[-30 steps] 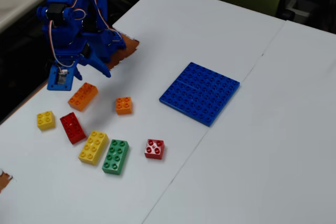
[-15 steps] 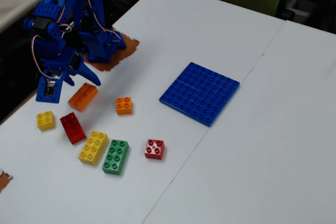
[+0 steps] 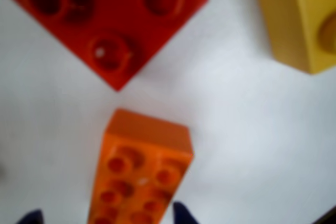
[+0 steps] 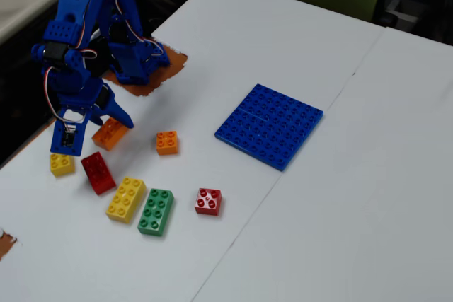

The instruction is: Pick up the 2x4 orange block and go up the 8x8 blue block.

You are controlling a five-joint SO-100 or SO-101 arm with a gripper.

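I was watching a white table (image 4: pixel 297 40) through two cameras. In the fixed view, my blue arm (image 4: pixel 81 30) leaned down at the table's left side, its gripper (image 4: pixel 95 126) lowered over the 2x4 orange block (image 4: pixel 110 133). That block lay flat on the table, studs up, partly hidden behind the fingers. The wrist view showed it from close above (image 3: pixel 142 174), with two blue fingertips (image 3: pixel 181 214) at the bottom edge, one on each side of it. The fingers were spread and straddled the block; I saw no pinch yet.

The 8x8 blue block (image 4: pixel 270 125) lay flat well apart to the right in the fixed view, near the table's middle seam, with nothing on it.

Other bricks crowded the pick. A red brick (image 4: pixel 98 172) sat just beyond the orange one, and a small yellow brick (image 4: pixel 61 163) lay near the right finger. A small orange brick (image 4: pixel 167 142), a long yellow brick (image 4: pixel 126 199), a green brick (image 4: pixel 156 211) and a small red brick (image 4: pixel 208 201) lay farther off.

My worry was the grip. The block sat angled between the fingers, so closing might twist it or squeeze it out. The right finger could also nudge the small yellow brick, and a low carry could catch the other bricks.
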